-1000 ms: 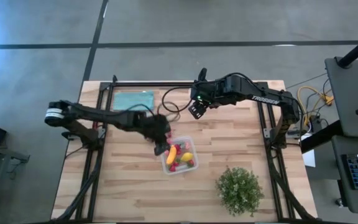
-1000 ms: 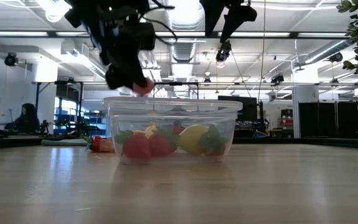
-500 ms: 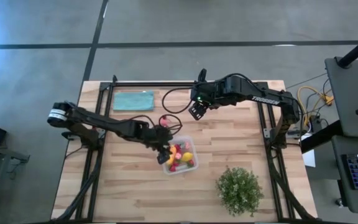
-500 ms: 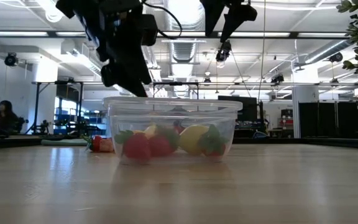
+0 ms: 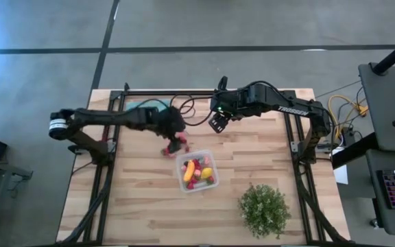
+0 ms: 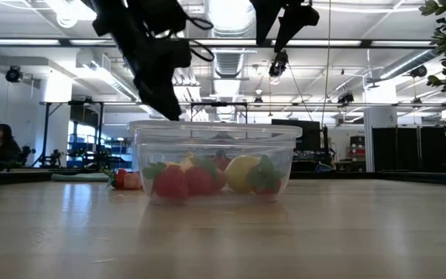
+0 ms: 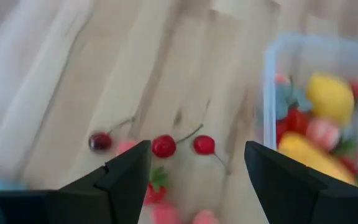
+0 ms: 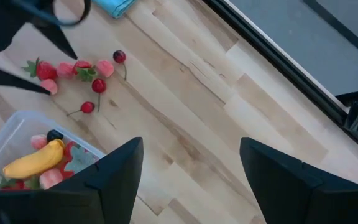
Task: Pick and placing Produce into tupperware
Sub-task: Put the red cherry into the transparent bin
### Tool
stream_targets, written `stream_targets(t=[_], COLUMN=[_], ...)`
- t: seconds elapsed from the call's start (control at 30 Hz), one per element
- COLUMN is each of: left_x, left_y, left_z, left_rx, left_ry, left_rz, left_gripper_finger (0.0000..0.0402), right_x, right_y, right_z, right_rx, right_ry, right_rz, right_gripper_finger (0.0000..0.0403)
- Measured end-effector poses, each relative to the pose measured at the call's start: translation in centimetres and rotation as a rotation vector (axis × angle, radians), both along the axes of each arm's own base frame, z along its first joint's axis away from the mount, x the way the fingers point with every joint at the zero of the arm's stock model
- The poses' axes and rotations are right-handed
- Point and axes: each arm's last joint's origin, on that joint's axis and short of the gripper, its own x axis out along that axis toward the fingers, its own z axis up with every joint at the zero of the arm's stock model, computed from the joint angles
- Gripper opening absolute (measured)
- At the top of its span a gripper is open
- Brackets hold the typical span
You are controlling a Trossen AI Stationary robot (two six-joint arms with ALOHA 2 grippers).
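Hovering wide-fingered, left claw [image 5: 175, 142] hangs over loose Produce [image 7: 164, 146] just outside the tupperware [image 5: 213, 181] rim.

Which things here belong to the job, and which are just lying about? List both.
Job: loose fruit pieces on the table; clear box already holding fruit; left gripper, open over the loose pieces.

Lying about: teal cloth, green bush, idle right gripper.

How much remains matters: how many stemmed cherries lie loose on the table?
3, all on the table beside the tupperware: a dark cherry farthest from it, a red cherry midway, another red cherry nearest. More may be hidden.
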Motion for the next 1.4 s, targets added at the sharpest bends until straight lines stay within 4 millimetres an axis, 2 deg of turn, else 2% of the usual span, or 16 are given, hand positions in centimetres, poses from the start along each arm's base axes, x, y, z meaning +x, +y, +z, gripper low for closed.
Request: stream_targets(t=[0.1,0.17,0.23,0.4,0.5,0.67,0.8,1.17,1.4], left_x=[-0.4,-0.6,-0.8,-0.7,-0.1,1.3,2.0,2.5,2.7], left_y=[1.6,3.0,4.6,8.9,10.1,10.3,9.8,9.7,9.7], left_z=[-1.0,-1.8,-2.8,-5.2,-5.9,-6.8,-7.3,-8.8,-8.7], left_rx=[0.046,0.053,0.015,-0.218,-0.260,-0.269,-0.193,-0.162,-0.158], left_ry=[0.050,0.085,0.116,0.150,0.159,0.185,0.222,0.270,0.254], left_rz=[-0.155,-0.160,-0.080,0.320,0.375,0.354,0.341,0.333,0.329], left_gripper_finger=[0.0244,0.0244,0.0244,0.0244,0.0244,0.0244,0.0241,0.0174,0.0151], right_x=[-0.1,-0.3,-0.5,-0.6,-0.6,-0.7,-0.7,-0.8,-0.9], right_y=[0.0,0.1,0.1,0.1,0.1,-0.1,-0.3,-1.0,-1.4], right_z=[-0.1,-0.1,-0.2,-0.3,-0.2,-0.2,-0.2,-0.2,-0.2], right_rx=[0.007,0.022,0.031,0.039,0.040,0.029,0.017,0.018,0.016], right_ry=[0.018,0.034,0.048,0.056,0.055,0.055,0.055,0.052,0.053], right_rz=[0.008,0.004,-0.006,-0.025,-0.028,-0.036,-0.050,-0.074,-0.084], right_gripper_finger=[0.0259,0.0258,0.0258,0.0255,0.0254,0.0255,0.0254,0.0250,0.0249])
